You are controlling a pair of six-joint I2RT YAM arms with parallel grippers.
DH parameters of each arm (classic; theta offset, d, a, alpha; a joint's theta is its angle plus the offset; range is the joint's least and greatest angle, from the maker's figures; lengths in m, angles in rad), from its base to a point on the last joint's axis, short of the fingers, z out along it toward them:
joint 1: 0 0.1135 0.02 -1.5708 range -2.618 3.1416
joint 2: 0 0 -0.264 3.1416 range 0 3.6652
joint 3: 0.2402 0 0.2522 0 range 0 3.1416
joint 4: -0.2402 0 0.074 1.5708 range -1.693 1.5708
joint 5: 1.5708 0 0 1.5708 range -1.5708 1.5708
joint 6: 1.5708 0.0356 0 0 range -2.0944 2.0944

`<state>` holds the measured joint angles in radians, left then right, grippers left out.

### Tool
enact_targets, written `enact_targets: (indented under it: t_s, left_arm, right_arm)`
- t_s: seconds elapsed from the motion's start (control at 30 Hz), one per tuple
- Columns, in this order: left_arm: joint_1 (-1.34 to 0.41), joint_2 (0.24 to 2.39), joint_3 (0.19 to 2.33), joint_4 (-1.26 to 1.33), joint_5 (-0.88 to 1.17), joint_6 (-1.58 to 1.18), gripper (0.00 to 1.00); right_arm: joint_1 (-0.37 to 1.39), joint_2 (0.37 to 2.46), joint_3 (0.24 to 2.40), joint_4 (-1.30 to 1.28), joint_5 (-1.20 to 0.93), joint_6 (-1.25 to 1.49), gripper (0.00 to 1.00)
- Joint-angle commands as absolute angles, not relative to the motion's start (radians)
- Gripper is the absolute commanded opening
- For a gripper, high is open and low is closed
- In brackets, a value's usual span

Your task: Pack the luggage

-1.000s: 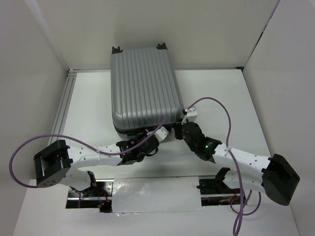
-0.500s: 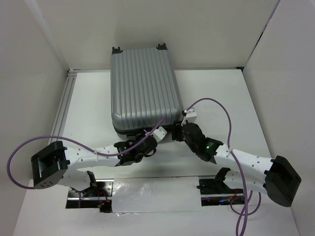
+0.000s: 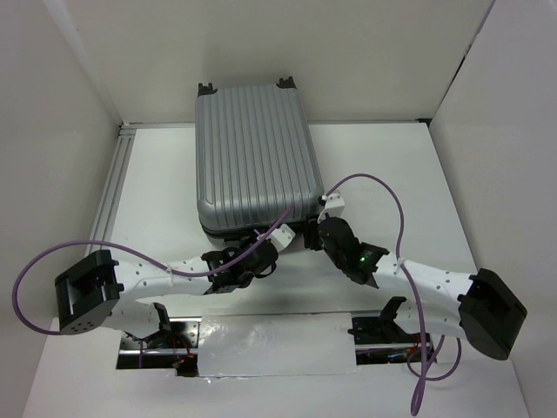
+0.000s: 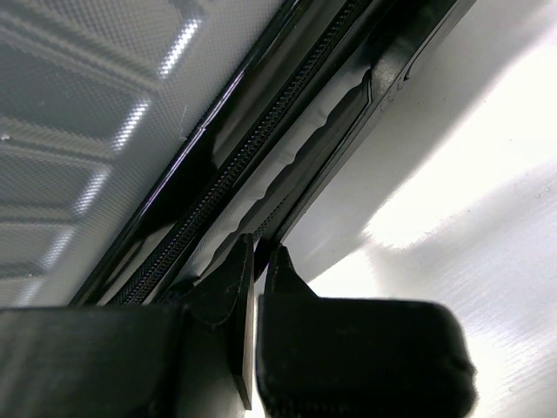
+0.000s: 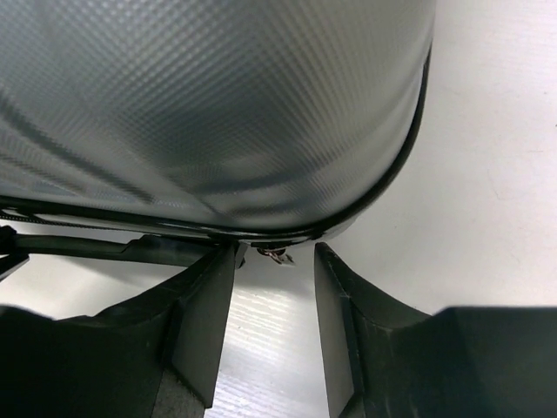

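- The luggage (image 3: 252, 157) lies flat and closed on the far middle of the white worktop (image 3: 392, 174). Its long axis runs near to far, and its wheel end is by the back wall.
- It is one silver-grey hard-shell case with a ribbed top and rounded corners. Close up, the shell has a fine woven-looking grain with a dull sheen.
- Two small black wheels (image 3: 206, 88) show at its far end.
- A glossy black trim band runs round the seam, with a black zip (image 4: 226, 174) along it.
- The left arm reaches low across the worktop from its base at the near left, forearm nearly level. The left gripper (image 3: 277, 237) is at the middle of the case's near edge.
- In the left wrist view the two black fingers (image 4: 278, 270) are pressed together, tips right by the zip line. Whether anything thin is pinched between them cannot be told.
- The right arm comes in from the near right, its wrist angled toward the case's near right corner.
- The right gripper (image 5: 274, 261) stands partly spread at that corner, with a moderate gap between its fingers.
- A small metal piece (image 5: 277, 254) hangs under the shell's edge in that gap. No contact with either finger can be made out.
- Two purple cables (image 3: 392, 196) loop above the arms, one for each.
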<state>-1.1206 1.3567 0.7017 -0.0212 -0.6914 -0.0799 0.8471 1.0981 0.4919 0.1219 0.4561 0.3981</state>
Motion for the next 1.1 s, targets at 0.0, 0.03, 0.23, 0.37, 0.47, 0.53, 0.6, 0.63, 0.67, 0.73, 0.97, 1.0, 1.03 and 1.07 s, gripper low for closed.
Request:
enact_targets:
  t_s: [0.0,0.03,0.23,0.37,0.47,0.53,0.6,0.63,0.67,0.73,0.97,1.0,1.03,1.07]
  left_arm:
    - [-1.111,1.371,0.669,-0.034,-0.703,-0.201,0.0]
    - [-1.111,1.371,0.669,-0.034,-0.703,-0.21,0.0]
    - [-1.111,1.371,0.66,-0.034,-0.703,-0.21,0.0]
    - [-1.111,1.371,0.66,-0.034,-0.712,-0.21,0.0]
    - [-1.111,1.362,0.66,-0.044,-0.732,-0.232,0.0]
    - [-1.111,1.353,0.66,-0.044,-0.732,-0.232,0.0]
    - [-1.101,1.353,0.66,-0.054,-0.742,-0.232,0.0]
    - [-1.101,1.353,0.66,-0.054,-0.742,-0.242,0.0]
    - [-1.091,1.353,0.66,-0.064,-0.742,-0.242,0.0]
    - [-1.079,1.353,0.66,-0.077,-0.732,-0.259,0.0]
    - [-0.985,1.328,0.649,-0.031,-0.634,-0.258,0.0]
    - [-0.985,1.328,0.649,-0.031,-0.621,-0.258,0.0]
    - [-0.971,1.328,0.649,-0.031,-0.621,-0.258,0.0]
    - [-0.957,1.328,0.649,-0.031,-0.621,-0.258,0.0]
  right_arm:
    - [0.828,1.121,0.534,0.201,0.44,0.377,0.48]
    - [0.828,1.132,0.534,0.201,0.44,0.393,0.47]
    - [0.828,1.123,0.534,0.247,0.43,0.416,0.25]
    - [0.828,1.092,0.514,0.267,0.474,0.439,0.16]
    - [0.828,1.081,0.514,0.267,0.491,0.448,0.0]
    - [0.828,1.062,0.505,0.267,0.515,0.477,0.0]
    - [0.828,1.049,0.505,0.207,0.584,0.528,0.0]
    - [0.828,1.037,0.505,0.133,0.624,0.552,0.0]
    - [0.828,1.026,0.505,0.085,0.718,0.598,0.0]
    - [0.828,1.026,0.544,-0.083,0.822,0.652,0.0]
    - [0.798,1.091,0.609,-0.156,1.051,0.668,0.0]
    - [0.778,1.091,0.609,-0.076,1.051,0.634,0.0]
    - [0.764,1.103,0.598,-0.022,1.007,0.539,0.0]
    - [0.75,1.103,0.589,0.035,0.97,0.485,0.0]
